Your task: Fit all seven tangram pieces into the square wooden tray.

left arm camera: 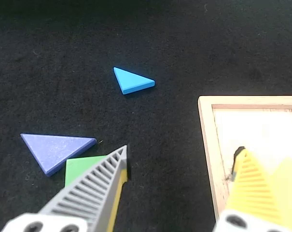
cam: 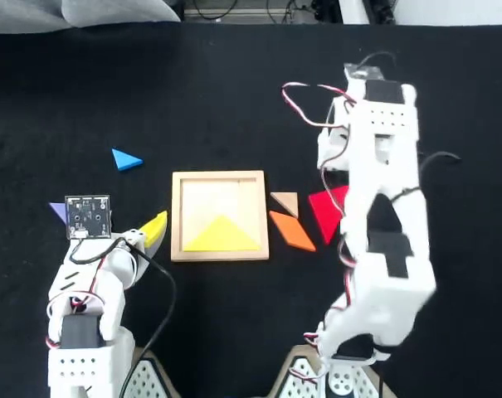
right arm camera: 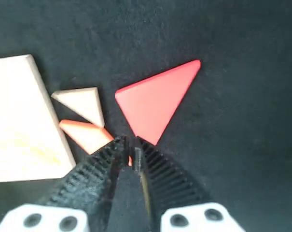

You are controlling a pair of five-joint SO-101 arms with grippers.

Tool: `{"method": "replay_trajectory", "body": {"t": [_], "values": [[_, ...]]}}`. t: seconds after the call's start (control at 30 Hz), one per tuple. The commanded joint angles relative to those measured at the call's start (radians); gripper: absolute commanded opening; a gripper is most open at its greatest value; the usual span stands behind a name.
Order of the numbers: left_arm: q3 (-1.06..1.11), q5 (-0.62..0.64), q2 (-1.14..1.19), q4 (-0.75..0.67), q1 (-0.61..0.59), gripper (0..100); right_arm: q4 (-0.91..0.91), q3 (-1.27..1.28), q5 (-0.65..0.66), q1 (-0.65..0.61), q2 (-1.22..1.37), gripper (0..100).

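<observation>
- High view: the square wooden tray (cam: pixel 218 176) lies mid-frame on the black cloth table (cam: pixel 234 99). It has a pale frame, and one large yellow triangle (cam: pixel 222 235) lies flat against its lower edge, apex up.
- Just right of the tray lie a small tan wooden triangle (cam: pixel 285 201), an orange parallelogram (cam: pixel 292 230) below it, and a large red triangle (cam: pixel 325 211). My right arm (cam: pixel 383 207) covers the red triangle's right side.
- A small blue triangle (cam: pixel 126 159) sits upper left of the tray, well apart. A purple triangle (cam: pixel 57 212) is half hidden by my camera board (cam: pixel 88 215). My left gripper (cam: pixel 153 230) is just beside the tray's lower left corner.
- Left wrist view: my left gripper is spread wide and holds nothing. Its grey finger covers part of a green square (left arm camera: pixel 80 166), which touches the purple triangle. Its yellow finger hangs over the tray's inside, in front of the yellow triangle.
- Right wrist view: my right gripper (right arm camera: pixel 130 141) has its black fingers pressed nearly together, gripping no piece that I can see. Its tips are over the spot where the orange parallelogram's end and the red triangle's lower point come close. The tan triangle lies beside the tray's corner.
</observation>
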Motion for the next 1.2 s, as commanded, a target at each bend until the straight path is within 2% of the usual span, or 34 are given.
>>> {"method": "replay_trajectory", "body": {"t": [0.0,0.13,0.2,0.23,0.27,0.43,0.53,0.6,0.87,1.0,1.17], "values": [[0.021,-0.005,-0.005,-0.018,0.008,34,0.006,0.015,0.008,-0.032,-0.153,1.5],[0.021,-0.005,-0.005,-0.018,0.008,34,-0.048,0.101,0.043,-0.138,-0.150,1.7],[0.021,-0.005,-0.005,-0.018,0.008,34,-0.018,0.151,0.265,-0.176,-0.116,5.4],[0.021,-0.005,-0.005,-0.018,0.008,34,-0.008,0.163,0.336,-0.203,-0.102,7.4],[0.021,-0.005,-0.005,-0.018,0.007,34,-0.005,0.166,0.313,-0.219,-0.091,9.2],[0.021,-0.005,-0.005,-0.018,0.005,34,-0.006,0.147,-0.170,-0.130,-0.062,16.8],[0.021,-0.005,-0.005,-0.018,0.007,34,-0.032,0.127,-0.356,-0.075,-0.062,25.3],[0.021,-0.005,-0.005,-0.018,0.008,34,-0.077,0.145,-0.391,-0.072,-0.054,27.9],[0.021,-0.005,-0.005,-0.018,0.008,34,-0.245,0.209,-0.445,-0.157,0.048,28.5],[0.021,-0.005,-0.005,-0.018,0.008,34,-0.265,0.196,-0.488,-0.158,0.105,34.0],[0.021,-0.005,-0.005,-0.018,0.008,34,-0.269,0.156,-0.508,-0.155,0.128,34.3]]}}
